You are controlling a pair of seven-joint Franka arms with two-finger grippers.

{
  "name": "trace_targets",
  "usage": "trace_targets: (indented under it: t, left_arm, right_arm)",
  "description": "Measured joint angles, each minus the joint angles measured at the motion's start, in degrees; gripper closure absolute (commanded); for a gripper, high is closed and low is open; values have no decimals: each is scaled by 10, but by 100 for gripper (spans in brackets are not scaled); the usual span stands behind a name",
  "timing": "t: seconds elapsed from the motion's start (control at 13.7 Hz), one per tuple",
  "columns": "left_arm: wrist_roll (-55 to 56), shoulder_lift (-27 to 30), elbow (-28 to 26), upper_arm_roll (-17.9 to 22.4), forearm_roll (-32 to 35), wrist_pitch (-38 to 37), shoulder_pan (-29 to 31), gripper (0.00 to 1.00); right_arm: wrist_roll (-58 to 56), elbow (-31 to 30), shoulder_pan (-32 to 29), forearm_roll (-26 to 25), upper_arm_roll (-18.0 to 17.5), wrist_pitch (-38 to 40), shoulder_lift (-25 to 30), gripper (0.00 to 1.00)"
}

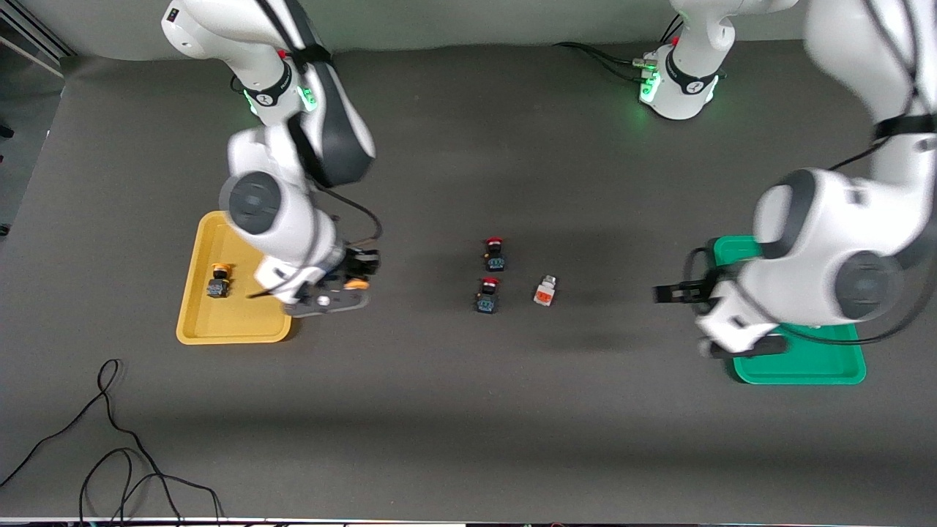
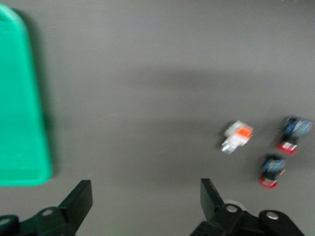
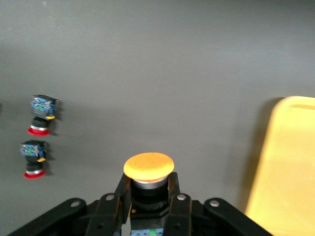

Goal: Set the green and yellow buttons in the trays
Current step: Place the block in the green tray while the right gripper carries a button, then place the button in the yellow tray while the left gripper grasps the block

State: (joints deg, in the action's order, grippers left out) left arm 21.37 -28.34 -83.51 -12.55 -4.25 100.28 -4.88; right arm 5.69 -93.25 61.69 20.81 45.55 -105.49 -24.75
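My right gripper (image 1: 353,274) is shut on a yellow-capped button (image 1: 356,283) and holds it well above the table beside the yellow tray (image 1: 201,322). In the right wrist view the cap (image 3: 148,166) sits between the gripper's (image 3: 148,189) fingers, the tray (image 3: 290,187) alongside. A second yellow-capped button (image 1: 218,280) lies in that tray. A whitish-grey button with an orange-red face (image 1: 544,291) lies mid-table. My left gripper (image 1: 662,293) is open and empty over the table, between that button and the green tray (image 1: 805,369). The left wrist view shows the gripper (image 2: 146,196), button (image 2: 237,136) and tray (image 2: 19,123).
Two dark-bodied buttons with red caps (image 1: 495,254) (image 1: 487,295) lie mid-table beside the whitish-grey button, toward the right arm's end. Both also show in the wrist views (image 2: 291,133) (image 3: 40,114). A black cable (image 1: 110,439) lies near the table's front edge.
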Motion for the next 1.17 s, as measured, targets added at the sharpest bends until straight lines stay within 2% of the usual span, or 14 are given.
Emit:
trace_targets:
  t: [0.15,0.37,0.51,0.66,0.8,0.95,1.17]
  left_arm:
    - [44,-32,0,0,0,49,-49,1]
    - [80,-78,-1,1,1,110,-97,1]
    - [79,-104,-3,1,13,145,-113,1]
    - [67,-122,-19,1,65,192,-130,1]
    - [4,-130,-38,1,87,223,-141,1]
    - [-71,-133,-48,3,89,230,-143,1]
    - [-116,-134,-58,2,89,231,-143,1]
  right_arm:
    - [-56,-18,-1,-17,52,23,24,74]
    - [-189,-65,-8,-31,152,30,46,74]
    - [-234,-97,-20,-31,185,28,57,76]
    - [-240,-141,-23,-29,185,-24,59,76]
    - [-251,-212,-20,-4,175,-118,52,76]
    - [-287,-273,-19,52,162,-184,25,76]
    - [-342,-290,-19,137,155,-198,-49,76]
